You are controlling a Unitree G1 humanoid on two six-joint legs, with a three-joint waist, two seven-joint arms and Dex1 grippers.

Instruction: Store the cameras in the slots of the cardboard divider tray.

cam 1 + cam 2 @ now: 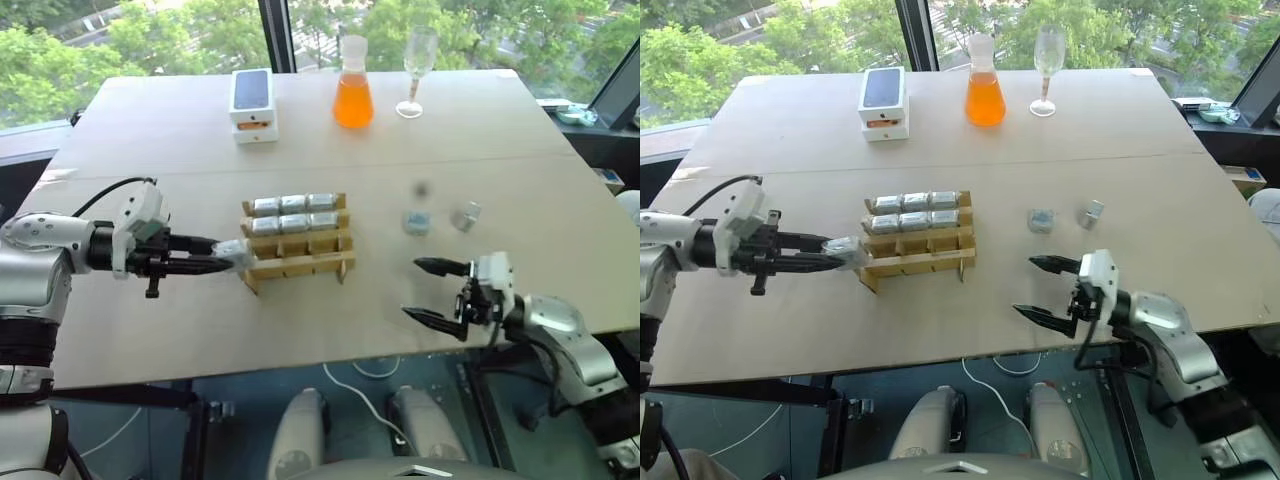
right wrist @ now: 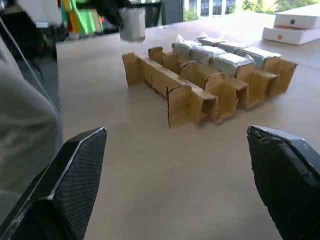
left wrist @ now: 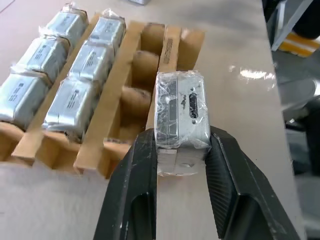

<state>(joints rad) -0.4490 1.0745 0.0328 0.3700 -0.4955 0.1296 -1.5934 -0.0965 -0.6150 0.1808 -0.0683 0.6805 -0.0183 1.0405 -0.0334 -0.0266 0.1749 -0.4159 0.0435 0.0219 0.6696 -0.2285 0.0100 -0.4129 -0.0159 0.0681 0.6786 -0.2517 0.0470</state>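
The cardboard divider tray (image 1: 300, 262) sits mid-table. Its two far rows each hold three foil-wrapped cameras (image 1: 293, 204), and the near row's slots stand empty. My left gripper (image 1: 226, 259) is shut on another wrapped camera (image 3: 181, 112), held just off the tray's left end, slightly above the table. Two loose cameras (image 1: 1041, 220) (image 1: 1093, 213) lie on the table to the right of the tray. My right gripper (image 1: 432, 291) hangs open near the front edge, in front of those two, with nothing between its fingers (image 2: 75, 170). It points left toward the tray (image 2: 200, 95).
Stacked white phone boxes (image 1: 253, 105), a flask of orange liquid (image 1: 353, 88) and a wine glass (image 1: 416, 65) stand along the far side of the table. Bare tabletop lies around the tray and the loose cameras.
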